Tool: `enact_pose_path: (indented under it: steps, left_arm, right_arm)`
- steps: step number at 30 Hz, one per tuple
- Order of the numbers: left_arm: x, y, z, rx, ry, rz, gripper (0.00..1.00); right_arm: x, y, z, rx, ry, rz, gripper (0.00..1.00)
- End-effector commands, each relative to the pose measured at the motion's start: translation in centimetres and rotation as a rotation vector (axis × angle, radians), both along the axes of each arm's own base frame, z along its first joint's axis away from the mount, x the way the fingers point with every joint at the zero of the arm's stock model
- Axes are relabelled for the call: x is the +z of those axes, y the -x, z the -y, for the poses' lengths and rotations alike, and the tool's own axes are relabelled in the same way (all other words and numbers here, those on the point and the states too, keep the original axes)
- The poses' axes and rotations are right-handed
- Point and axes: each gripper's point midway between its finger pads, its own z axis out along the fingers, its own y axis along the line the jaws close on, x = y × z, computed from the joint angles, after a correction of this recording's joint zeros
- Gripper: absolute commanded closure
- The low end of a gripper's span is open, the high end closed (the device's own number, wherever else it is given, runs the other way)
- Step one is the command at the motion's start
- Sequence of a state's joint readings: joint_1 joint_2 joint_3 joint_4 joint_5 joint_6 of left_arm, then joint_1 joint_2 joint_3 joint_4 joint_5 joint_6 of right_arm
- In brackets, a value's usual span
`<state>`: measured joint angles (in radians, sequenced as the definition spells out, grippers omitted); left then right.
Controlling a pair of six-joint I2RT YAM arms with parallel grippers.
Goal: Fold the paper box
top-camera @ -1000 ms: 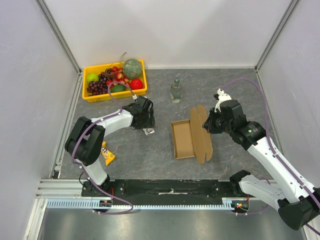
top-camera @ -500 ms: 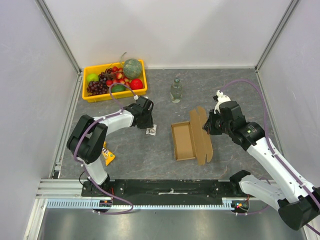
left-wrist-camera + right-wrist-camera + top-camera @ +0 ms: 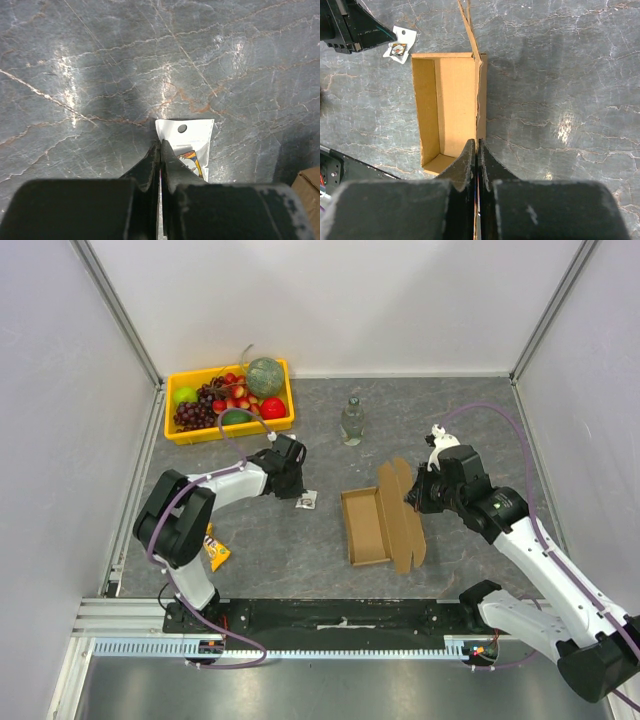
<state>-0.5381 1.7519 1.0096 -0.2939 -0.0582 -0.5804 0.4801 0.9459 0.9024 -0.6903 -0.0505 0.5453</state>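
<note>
One change: left pincer (image 3: 160, 144) closed; right pincer (image 3: 476, 144) pinches paper box (image 3: 456, 100).

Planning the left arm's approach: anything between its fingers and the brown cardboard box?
Yes: a small white packet with a hang hole lies at the tips of the shut left fingers, between them and the open brown cardboard box. Nothing else visible lies on that path.

Your left gripper (image 3: 160, 143) no longer has its jaws spread as they were a second ago; they now stand pressed together beside the small white packet (image 3: 192, 134). That packet lies slightly further toward 3 o'clock on the desk (image 3: 450, 425). Your right gripper (image 3: 477, 145) and the paper box (image 3: 366, 527) sit slightly nearer 6 o'clock.
</note>
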Motion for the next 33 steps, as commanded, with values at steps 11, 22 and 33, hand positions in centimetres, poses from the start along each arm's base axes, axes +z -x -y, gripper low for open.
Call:
enact_pose_path:
  steps: [11, 22, 33]
  left_arm:
    - [7.3, 0.5, 2.0, -0.071, 0.186, 0.141, 0.98]
    - [13.5, 4.4, 2.7, -0.165, 0.314, 0.219, 0.98]
    - [9.9, -0.3, 1.6, -0.141, 0.069, 0.200, 0.19]
  right_arm:
    - [0.4, 0.0, -0.5, 0.023, -0.037, 0.041, 0.96]
    - [-0.3, -0.2, -0.4, 0.019, -0.024, 0.027, 0.95]
    - [-0.5, 0.0, -0.6, 0.029, -0.028, 0.023, 0.95]
